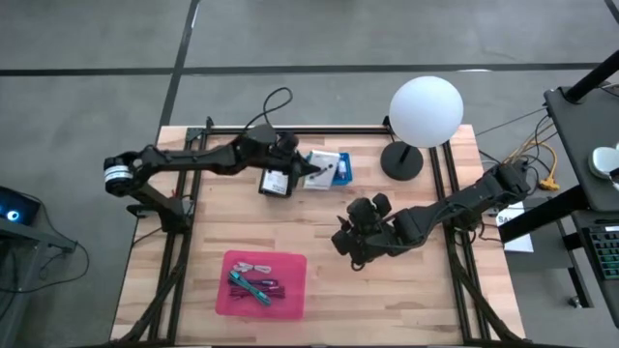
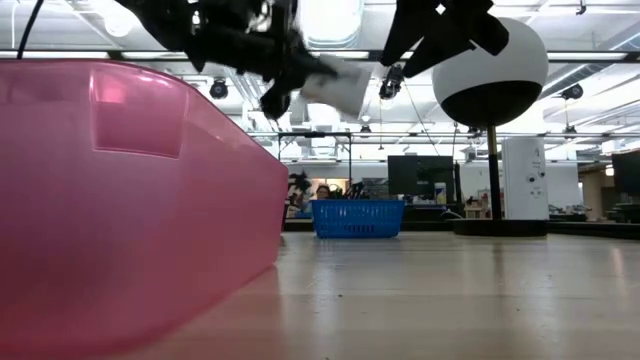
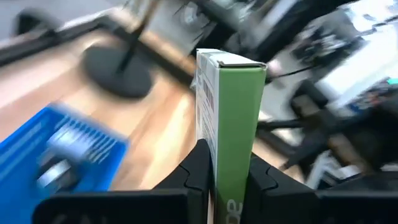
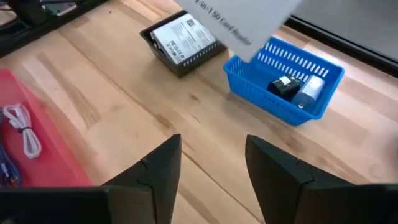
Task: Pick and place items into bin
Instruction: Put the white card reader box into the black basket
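Sitting nearest the front edge of the surface (image 1: 387, 290), the pink bin (image 1: 266, 283) holds a white coiled cable (image 4: 25, 134) and a teal-and-purple tangle of small items (image 1: 253, 286); in the low view its pink wall fills the near left.

Behind it and to the right, the right arm reaches in from the right edge, elbow out, forearm angled down toward the middle. The right end effector (image 4: 208, 165) hangs over bare wood with its fingers (image 4: 158, 168) partly open and nothing between them.

Farther back, the left arm stretches across from the left edge, nearly straight, wrist over the far centre. The left end effector (image 3: 219, 171) is closed on a slim box (image 3: 230, 118), green on its narrow face and white on its broad face, held upright and off the surface. The letters "ac" show at the bottom of the green face; the white face reads "1 SD Card" in part in the right wrist view.

Under it stand a black tray (image 4: 181, 46) with a white printed card (image 4: 180, 38), text too small to read, and just beside it a blue basket (image 4: 283, 78) holding a black piece and a grey metal piece (image 4: 309, 87).

At the far right stands a lamp (image 1: 424, 108) with a white globe.
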### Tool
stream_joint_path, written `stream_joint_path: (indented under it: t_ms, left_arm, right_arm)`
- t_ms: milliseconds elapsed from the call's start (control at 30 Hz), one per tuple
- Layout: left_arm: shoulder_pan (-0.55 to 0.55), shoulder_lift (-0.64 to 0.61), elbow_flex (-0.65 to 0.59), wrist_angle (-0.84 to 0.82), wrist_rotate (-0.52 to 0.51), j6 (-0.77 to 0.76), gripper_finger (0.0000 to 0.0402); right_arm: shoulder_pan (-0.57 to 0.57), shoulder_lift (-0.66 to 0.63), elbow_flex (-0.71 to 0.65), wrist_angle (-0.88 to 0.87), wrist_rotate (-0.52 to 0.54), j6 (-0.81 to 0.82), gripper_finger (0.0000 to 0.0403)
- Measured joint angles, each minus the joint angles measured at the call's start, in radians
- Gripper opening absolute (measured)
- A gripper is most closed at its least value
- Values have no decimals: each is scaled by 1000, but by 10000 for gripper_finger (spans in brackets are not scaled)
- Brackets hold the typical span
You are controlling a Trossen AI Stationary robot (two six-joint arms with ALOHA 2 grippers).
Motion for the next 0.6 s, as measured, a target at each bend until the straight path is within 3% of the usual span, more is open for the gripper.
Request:
stream_joint_path:
  t_ms: [133,267,600]
  left_arm:
    - [54,-1,-1,-179,-1,-25,25]
    - [126,1,-2,-347,-7,-183,26]
    - [242,0,-3,-551,-10,-165,26]
  right_arm:
    - [-1,0,0,-12,1,8,159]
    - [-9,0,0,-12,5,27,152]
    - [-18,0,-2,-28,8,30,136]
